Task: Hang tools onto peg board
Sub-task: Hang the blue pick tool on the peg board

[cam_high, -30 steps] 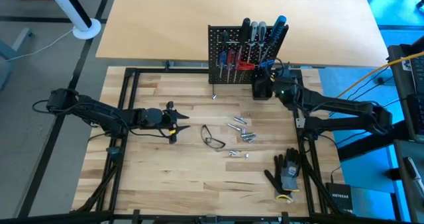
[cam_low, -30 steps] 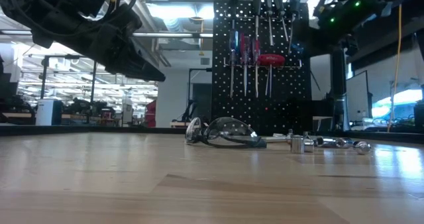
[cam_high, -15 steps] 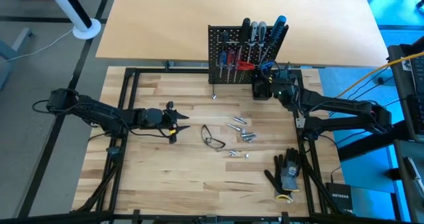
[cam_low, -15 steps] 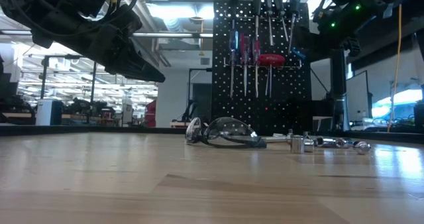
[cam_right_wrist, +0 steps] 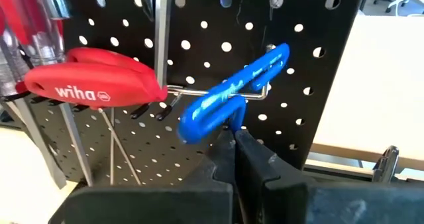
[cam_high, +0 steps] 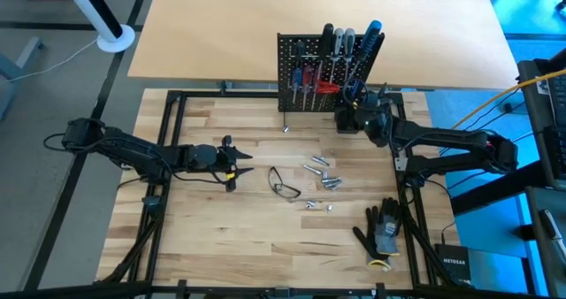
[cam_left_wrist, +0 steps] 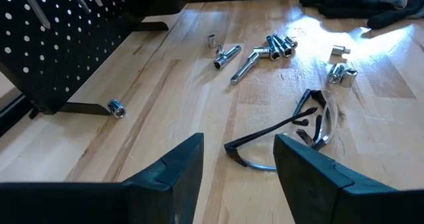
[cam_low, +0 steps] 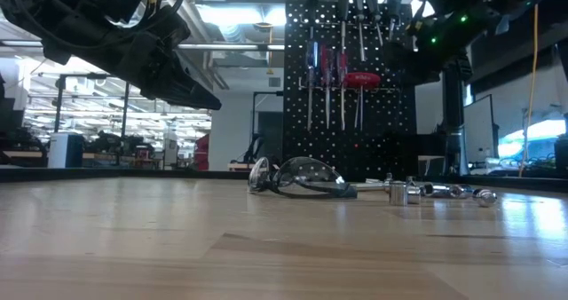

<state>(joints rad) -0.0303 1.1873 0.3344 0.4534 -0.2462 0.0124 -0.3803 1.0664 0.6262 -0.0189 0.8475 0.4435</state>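
The right gripper (cam_right_wrist: 237, 139) has its two dark fingers pressed fully together on the lower end of a bright blue plastic-handled tool (cam_right_wrist: 232, 95), which lies tilted across a thin metal hook (cam_right_wrist: 255, 95) standing out from the black perforated peg board (cam_right_wrist: 311, 65). The pinch is narrow and sits at one end of the handle, so the tool could swing or slide in the fingers; if they let go before the handle is properly seated over the hook, it would likely drop to the foot of the board. Whether the handle already bears on the hook or merely crosses in front of it cannot be told. Just beside it hangs a red-handled tool (cam_right_wrist: 93, 85) on the same rail, with steel-shafted screwdrivers (cam_right_wrist: 162, 45) close by, and a sideways nudge could knock one off. In the high view the right gripper (cam_high: 361, 107) is up against the board's right edge, so a hard push might tip the board on its short stand. The left gripper (cam_left_wrist: 235, 168) hovers over the wooden table (cam_high: 221, 228) well away from the board, its fingers partly open and empty, near clear safety glasses (cam_left_wrist: 308, 121) and loose metal sockets (cam_left_wrist: 265, 48).
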